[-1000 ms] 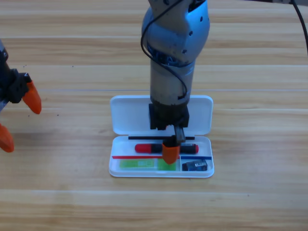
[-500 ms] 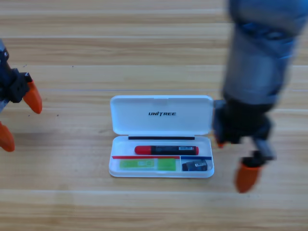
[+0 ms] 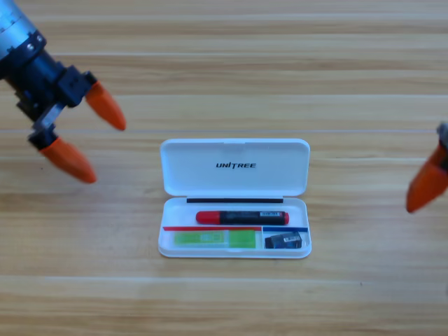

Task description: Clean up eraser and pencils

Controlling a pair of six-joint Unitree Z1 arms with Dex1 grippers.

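The white case point(image 3: 235, 166) lies open in the middle of the table, lid flipped back. Inside it, the red-capped pencil point(image 3: 241, 218) lies in the upper slot and the green pencil point(image 3: 213, 239) in the lower left slot. The small dark eraser point(image 3: 283, 241) sits in the lower right compartment. My left gripper point(image 3: 91, 137) hovers open at the upper left, well apart from the case, holding nothing. Only one orange jaw of my right gripper point(image 3: 427, 186) shows at the right edge, away from the case.
Bare wooden table point(image 3: 224, 301) surrounds the case on all sides.
The right arm has drawn back from beside the case to the right edge. The left gripper has moved in from the left edge, up and toward the middle.
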